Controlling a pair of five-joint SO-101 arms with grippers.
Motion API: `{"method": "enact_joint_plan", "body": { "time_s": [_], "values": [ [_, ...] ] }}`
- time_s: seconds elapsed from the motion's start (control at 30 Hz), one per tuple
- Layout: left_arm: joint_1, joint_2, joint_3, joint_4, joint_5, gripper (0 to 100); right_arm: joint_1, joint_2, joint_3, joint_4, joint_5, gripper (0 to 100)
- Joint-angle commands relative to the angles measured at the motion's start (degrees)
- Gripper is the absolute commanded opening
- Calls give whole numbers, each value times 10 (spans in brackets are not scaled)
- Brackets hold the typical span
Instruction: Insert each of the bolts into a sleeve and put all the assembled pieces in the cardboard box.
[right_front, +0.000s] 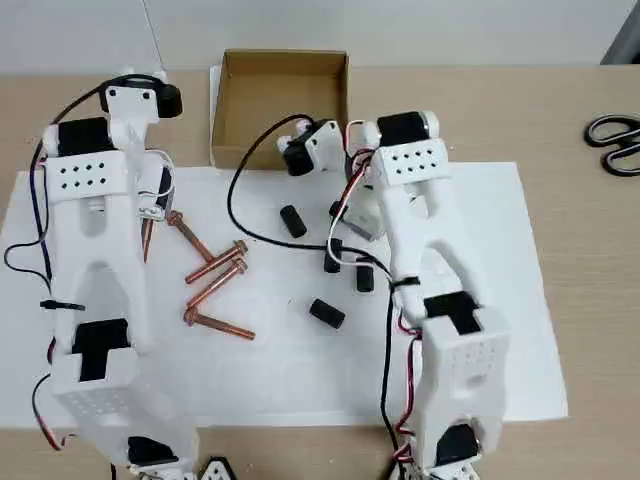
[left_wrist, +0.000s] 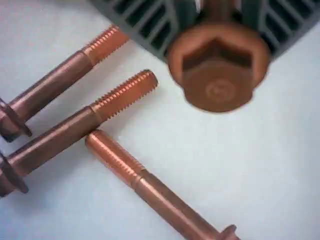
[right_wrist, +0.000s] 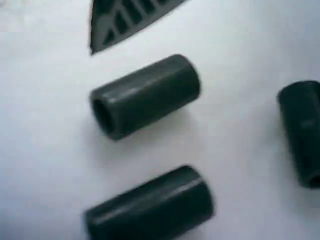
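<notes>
My left jaws pinch a bolt (left_wrist: 218, 75) end-on; a sleeve (right_wrist: 145, 95) lies crosswise off my right jaws, whose gap I cannot tell.

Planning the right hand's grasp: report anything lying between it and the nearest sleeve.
Nothing visible does: in the right wrist view, only bare white paper separates the right hand from the nearest sleeve.
</notes>
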Motion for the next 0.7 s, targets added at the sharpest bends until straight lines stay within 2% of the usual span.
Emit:
{"method": "enact_joint_plan", "body": {
  "time_s": [0.0, 0.3, 0.43, 0.67],
  "values": [
    [3, -35, -1, 8, 2, 6, 15, 18, -71, -4, 7, 161],
    [3, -34, 6, 2, 10, 6, -12, 90, -178, -5, 6, 161],
    [3, -35, 36, -10, 10, 6, -38, 95, -183, -5, 3, 161],
    [1, -35, 55, -18, 10, 6, -44, 117, -183, -25, 3, 159]
  ]
}}
